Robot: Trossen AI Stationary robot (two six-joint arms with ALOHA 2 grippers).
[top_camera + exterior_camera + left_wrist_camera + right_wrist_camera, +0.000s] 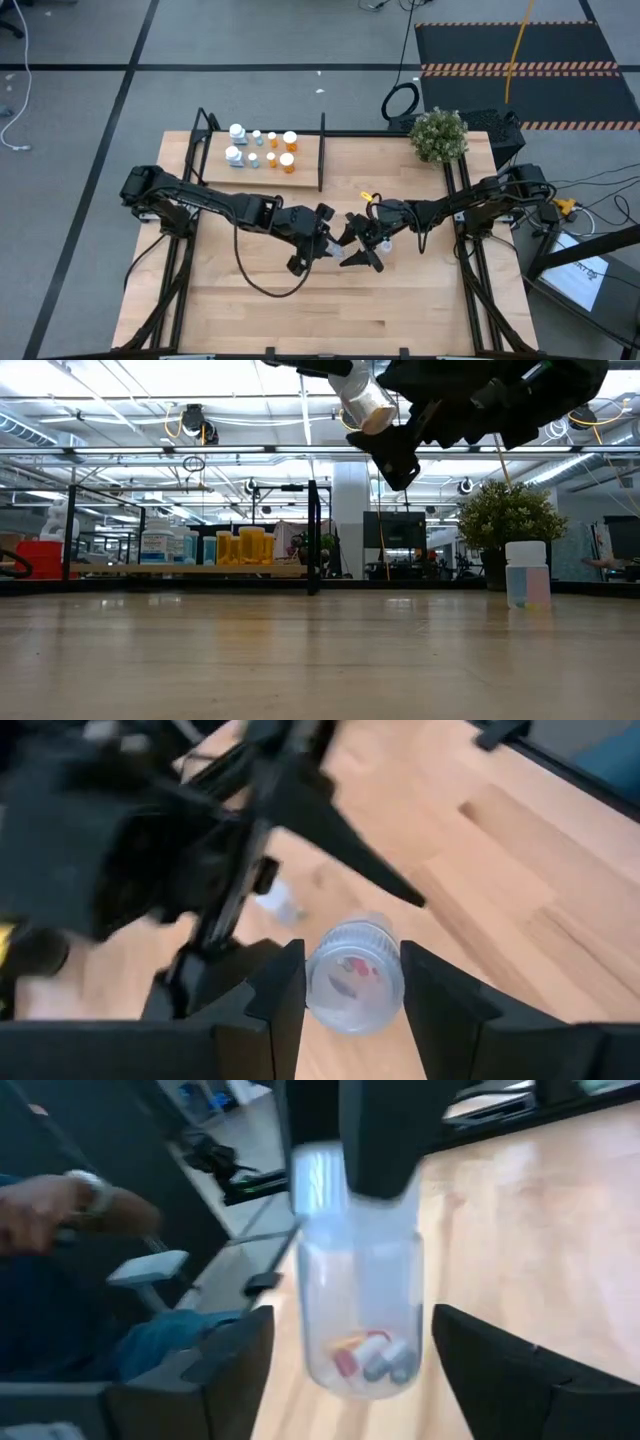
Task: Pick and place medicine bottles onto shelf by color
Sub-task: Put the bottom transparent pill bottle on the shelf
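Observation:
A clear pale bottle (355,975) with a few pills inside is held in the air over the middle of the table, between my two grippers. My left gripper (325,240) is shut on it. My right gripper (350,1320) is open; its two fingers stand wide on either side of the bottle's lower end without touching it. The shelf (260,178) stands at the far left, with white and pale-blue bottles (236,145) on its left part and orange ones (288,150) beside them. Another pale bottle (527,575) stands upright on the tabletop. My left gripper pinches the clear bottle between its two fingers (285,990), one on each side of its round wall. In the right wrist view a finger covers the bottle's upper part near the pale cap (318,1170). The bottle is lifted well clear of the table (362,400), tilted.
The shelf's black upright divider (321,150) stands right of the orange bottles. A potted plant (438,135) sits at the far right corner. A person's hand (60,1200) shows beyond the table in the right wrist view. Bare tabletop lies toward the near edge (320,310).

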